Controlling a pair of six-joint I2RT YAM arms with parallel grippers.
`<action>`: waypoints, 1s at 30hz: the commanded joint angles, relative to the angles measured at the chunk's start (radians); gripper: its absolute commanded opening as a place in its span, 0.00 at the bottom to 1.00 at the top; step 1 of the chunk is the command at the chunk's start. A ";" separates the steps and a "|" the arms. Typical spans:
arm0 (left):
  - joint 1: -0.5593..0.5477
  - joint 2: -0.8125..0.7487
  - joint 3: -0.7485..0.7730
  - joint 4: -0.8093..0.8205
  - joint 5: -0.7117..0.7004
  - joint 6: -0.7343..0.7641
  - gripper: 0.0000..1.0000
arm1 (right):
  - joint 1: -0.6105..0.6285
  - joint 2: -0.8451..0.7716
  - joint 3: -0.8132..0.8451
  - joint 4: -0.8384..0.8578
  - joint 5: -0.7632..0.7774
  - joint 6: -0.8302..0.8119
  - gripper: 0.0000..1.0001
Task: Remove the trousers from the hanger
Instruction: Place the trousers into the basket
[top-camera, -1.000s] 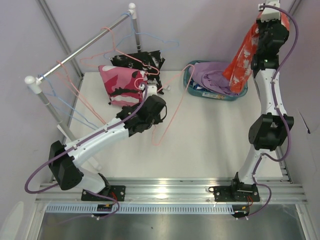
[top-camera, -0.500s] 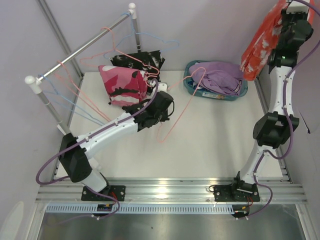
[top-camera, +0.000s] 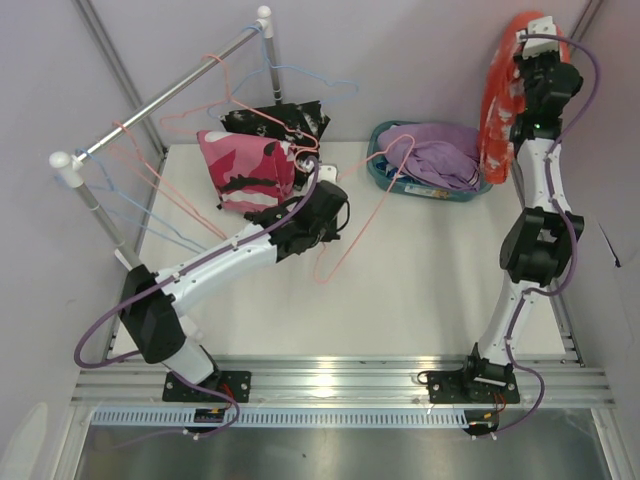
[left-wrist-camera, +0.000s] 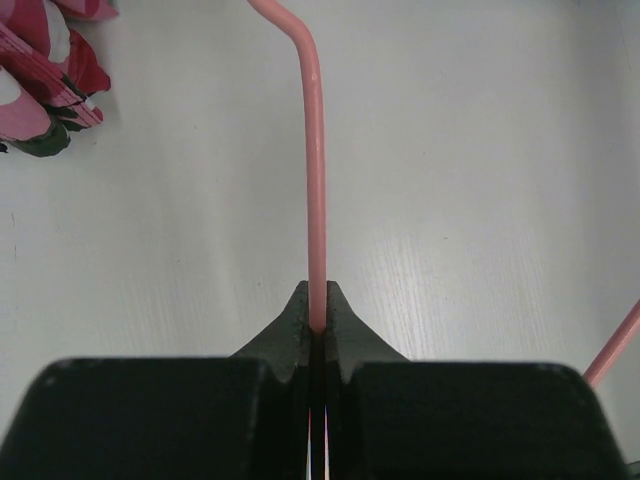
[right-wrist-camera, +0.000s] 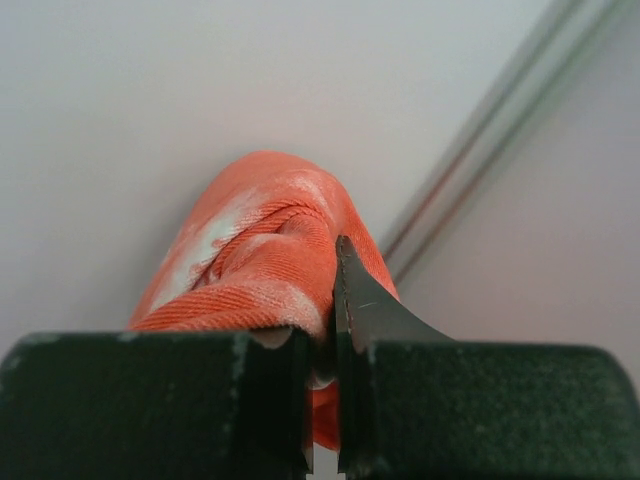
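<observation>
**Both grippers clamped: one on wire, one on cloth**

The left gripper (left-wrist-camera: 317, 322) has its fingers pressed together on the pink wire hanger (left-wrist-camera: 316, 170), with no gap showing beside the wire. The wire runs straight away from the fingertips over the white table (left-wrist-camera: 480, 150). Seen from above, the hanger (top-camera: 352, 225) lies slantwise, its long axis running from the near left towards the teal basket (top-camera: 383, 172).

The right gripper (right-wrist-camera: 335, 300) pinches a fold of the orange trousers (right-wrist-camera: 255, 265), fingers nearly closed. Raised high at the far right, these trousers (top-camera: 496, 105) hang lengthwise down, their lower end just beside the basket holding the lavender trousers (top-camera: 440, 160).
</observation>
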 joint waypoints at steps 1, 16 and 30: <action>0.015 -0.037 0.039 0.017 -0.032 0.021 0.00 | 0.068 0.001 0.075 0.194 -0.029 -0.020 0.00; 0.037 -0.169 -0.122 0.066 -0.031 0.018 0.00 | 0.331 0.119 0.208 0.092 0.056 -0.049 0.00; 0.043 -0.232 -0.225 0.135 0.052 0.020 0.00 | 0.355 -0.133 -0.209 -0.020 0.035 -0.233 0.00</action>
